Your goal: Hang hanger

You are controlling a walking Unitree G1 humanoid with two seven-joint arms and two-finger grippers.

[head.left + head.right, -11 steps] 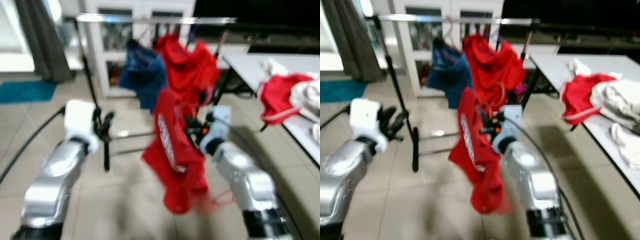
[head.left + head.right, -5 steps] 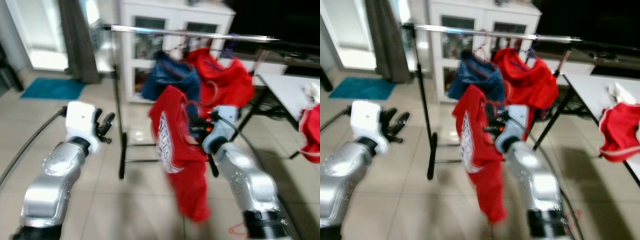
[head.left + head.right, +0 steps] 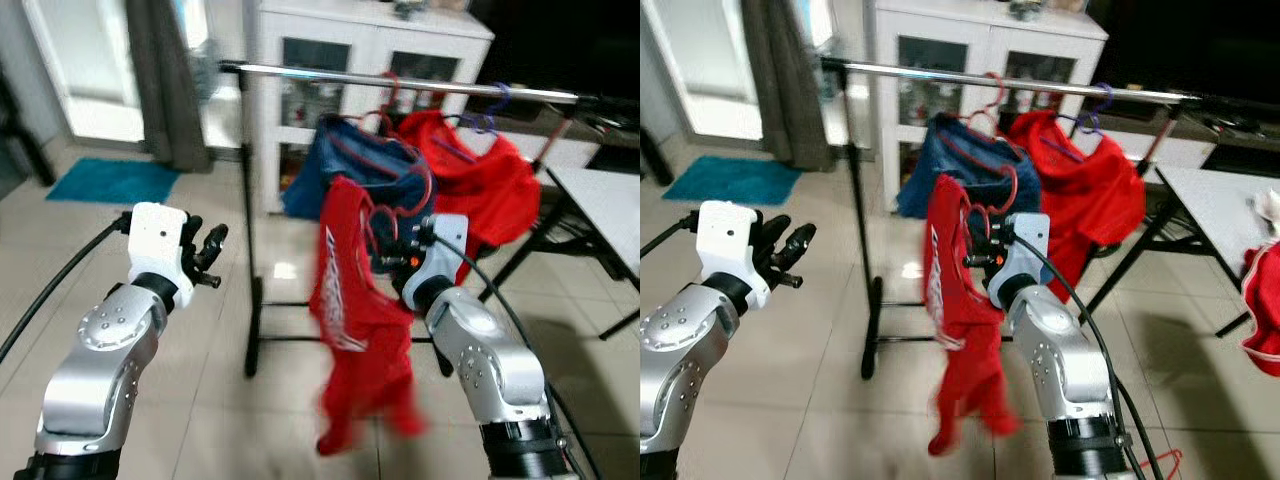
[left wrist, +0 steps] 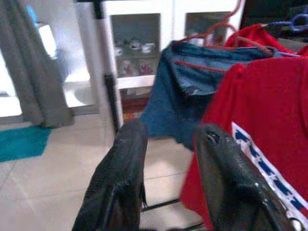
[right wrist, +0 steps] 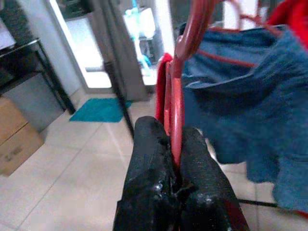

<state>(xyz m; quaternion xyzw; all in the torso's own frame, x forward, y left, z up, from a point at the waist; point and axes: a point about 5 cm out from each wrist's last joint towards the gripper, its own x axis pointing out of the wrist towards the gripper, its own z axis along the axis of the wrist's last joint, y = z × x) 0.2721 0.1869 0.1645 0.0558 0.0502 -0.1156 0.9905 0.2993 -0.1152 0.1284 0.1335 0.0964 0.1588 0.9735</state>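
Note:
My right gripper (image 3: 385,252) is shut on a red hanger (image 5: 174,101) that carries a red shirt with a white and blue stripe (image 3: 345,300). The shirt hangs down in front of me, below the silver rail (image 3: 400,82) of a clothes rack. On the rail hang a blue garment (image 3: 350,165) on a red hanger and a red garment (image 3: 480,185) on a purple hanger. My left gripper (image 3: 210,260) is raised to the left of the rack's black post (image 3: 248,230), open and holding nothing. In the left wrist view its fingers (image 4: 120,187) point at the blue garment.
A white glass-door cabinet (image 3: 330,60) stands behind the rack. A grey curtain (image 3: 160,80) and a teal mat (image 3: 110,180) lie to the left. A white table's corner (image 3: 610,200) is at the right, with a red cloth (image 3: 1265,310) on it. Tiled floor lies all around.
The camera has turned and closed in on the rack, which sits further right. My right gripper still holds the hanger and shirt. The left gripper stays raised and open.

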